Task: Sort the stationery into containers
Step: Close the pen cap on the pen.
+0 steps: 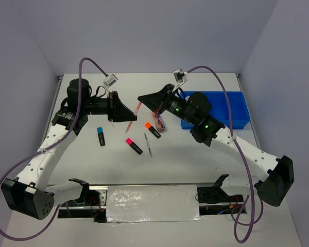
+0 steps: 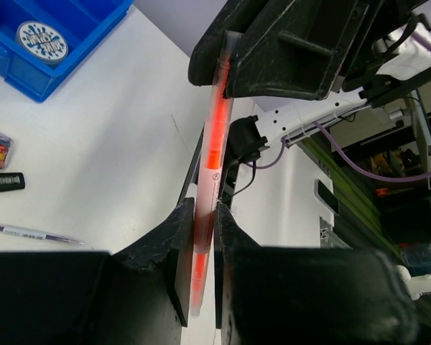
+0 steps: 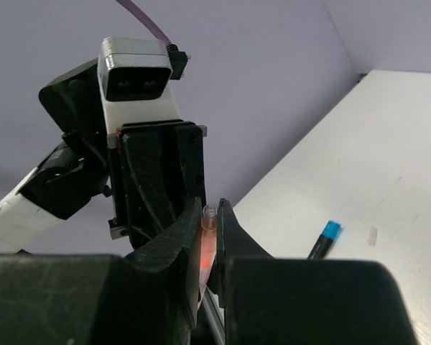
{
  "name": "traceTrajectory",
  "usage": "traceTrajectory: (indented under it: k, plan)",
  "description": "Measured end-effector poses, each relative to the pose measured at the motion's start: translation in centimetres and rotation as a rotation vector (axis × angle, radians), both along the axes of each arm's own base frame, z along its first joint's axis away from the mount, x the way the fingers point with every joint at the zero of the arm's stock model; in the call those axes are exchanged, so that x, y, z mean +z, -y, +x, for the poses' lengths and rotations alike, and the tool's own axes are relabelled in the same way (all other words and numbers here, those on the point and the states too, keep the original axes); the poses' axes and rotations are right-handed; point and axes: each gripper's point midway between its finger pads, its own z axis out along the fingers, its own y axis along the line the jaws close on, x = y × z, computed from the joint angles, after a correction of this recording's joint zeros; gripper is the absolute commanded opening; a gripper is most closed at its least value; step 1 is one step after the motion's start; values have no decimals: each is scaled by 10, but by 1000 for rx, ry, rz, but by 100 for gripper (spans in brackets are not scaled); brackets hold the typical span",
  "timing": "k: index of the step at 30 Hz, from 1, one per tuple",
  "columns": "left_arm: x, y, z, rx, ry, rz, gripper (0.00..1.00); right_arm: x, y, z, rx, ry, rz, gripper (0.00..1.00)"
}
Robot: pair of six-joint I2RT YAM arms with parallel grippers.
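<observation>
The left gripper (image 2: pixel 203 215) is clamped near the middle of a pink pen (image 2: pixel 214 144); the right gripper (image 3: pixel 210 215) is closed on its upper end; the pen hangs between the arms above the surface (image 1: pixel 185 159); at the far right, a blue tray (image 1: pixel 238 104) holds a tape roll (image 2: pixel 42 39).

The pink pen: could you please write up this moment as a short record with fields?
pink pen: in the air, tilted, held at its upper end and near its middle
left gripper: shut near the pen's middle
right gripper: shut on the pen's upper end
tray: blue, far right of the table
tape roll: in a tray compartment
on table: blue highlighter, pink highlighter, orange highlighter, grey pen
stage: looks like a handover between the arms
</observation>
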Motion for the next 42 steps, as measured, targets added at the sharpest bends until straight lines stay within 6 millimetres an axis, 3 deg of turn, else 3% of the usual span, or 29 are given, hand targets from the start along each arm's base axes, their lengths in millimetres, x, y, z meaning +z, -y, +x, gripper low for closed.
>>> traceTrajectory:
  k: [19,27,33,35,36,38,42]
  plan:
    - [33,-15,-6,-103,49,-76,0,26,-29,-6,-15,88,70,0]
    - [41,-17,-10,-129,73,-78,0,40,-31,-11,-33,115,105,0]
    - [18,-12,-17,-67,106,-38,0,32,-37,-15,24,59,6,29]
    - [9,-13,-13,-7,130,-27,0,16,-40,-19,85,7,-55,39]
    - [7,-13,-10,18,150,-25,0,5,-40,-19,112,-24,-91,50]
    - [2,-15,-5,62,174,-20,0,-11,-40,-20,159,-79,-146,63]
    - [-8,-17,-2,108,166,-2,0,-11,-28,-8,168,-112,-174,67]
